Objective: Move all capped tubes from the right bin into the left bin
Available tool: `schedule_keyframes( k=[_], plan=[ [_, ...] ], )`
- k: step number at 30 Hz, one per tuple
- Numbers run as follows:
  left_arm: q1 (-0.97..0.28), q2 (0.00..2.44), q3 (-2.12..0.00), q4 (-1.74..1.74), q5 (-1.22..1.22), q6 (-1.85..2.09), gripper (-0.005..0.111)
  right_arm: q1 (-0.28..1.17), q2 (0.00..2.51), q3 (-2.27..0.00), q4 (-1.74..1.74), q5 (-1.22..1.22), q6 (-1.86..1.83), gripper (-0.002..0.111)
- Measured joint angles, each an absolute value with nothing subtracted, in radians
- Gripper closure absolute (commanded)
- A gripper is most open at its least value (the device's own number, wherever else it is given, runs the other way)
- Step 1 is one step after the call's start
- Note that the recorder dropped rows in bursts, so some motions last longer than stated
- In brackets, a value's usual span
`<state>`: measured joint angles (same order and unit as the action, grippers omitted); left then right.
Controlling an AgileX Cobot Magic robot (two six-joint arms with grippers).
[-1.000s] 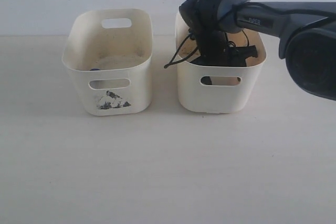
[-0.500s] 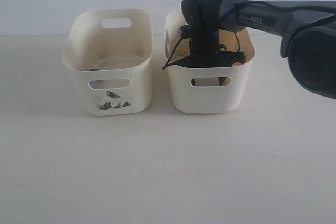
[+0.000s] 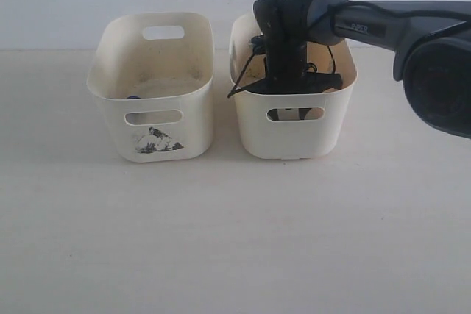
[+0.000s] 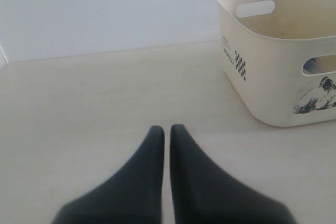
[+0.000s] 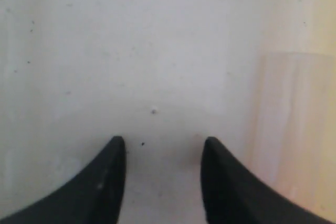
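The pale wooden desk (image 3: 235,240) lies bare in front. On it stands the cream plastic left bin with the black mountain print (image 3: 199,112), at nine o'clock of the plain cream plastic right bin (image 3: 331,126). One dark blue round cap (image 3: 132,97) shows at about seven o'clock on the printed bin's floor. No capped tubes can be made out in the plain bin, whose walls and the arm hide its floor.

Such tubes are probably light, stiff and smooth, likely to roll or slip out of a pinch. The barrel just under the cap, taken crosswise, looks the surest hold.

The dark right arm (image 3: 383,27) enters from three o'clock and bends steeply down into the plain bin. The right end effector (image 5: 163,142) is low against whitish plastic, its fingers parted, with nothing clearly between them. The left end effector (image 4: 166,129) hangs over bare desk near the printed bin, clenched on nothing.
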<state>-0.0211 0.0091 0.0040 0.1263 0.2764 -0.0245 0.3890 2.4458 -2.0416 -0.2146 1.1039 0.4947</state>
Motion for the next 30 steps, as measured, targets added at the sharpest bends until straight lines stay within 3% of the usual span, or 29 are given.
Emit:
schedule_keyframes(
  k=[1, 2, 30],
  plan=[
    [-0.021, 0.009, 0.004, 0.126, 0.276, -0.024, 0.102, 0.389, 2.446, -2.042, -0.215, 1.104, 0.495, 0.106],
    [-0.021, 0.009, 0.004, 0.126, 0.276, -0.024, 0.102, 0.389, 2.446, -2.040, -0.215, 1.104, 0.495, 0.108],
    [-0.021, 0.009, 0.004, 0.126, 0.276, -0.024, 0.102, 0.398, 2.278, -2.023, -0.310, 1.013, 0.508, 0.108]
  ],
)
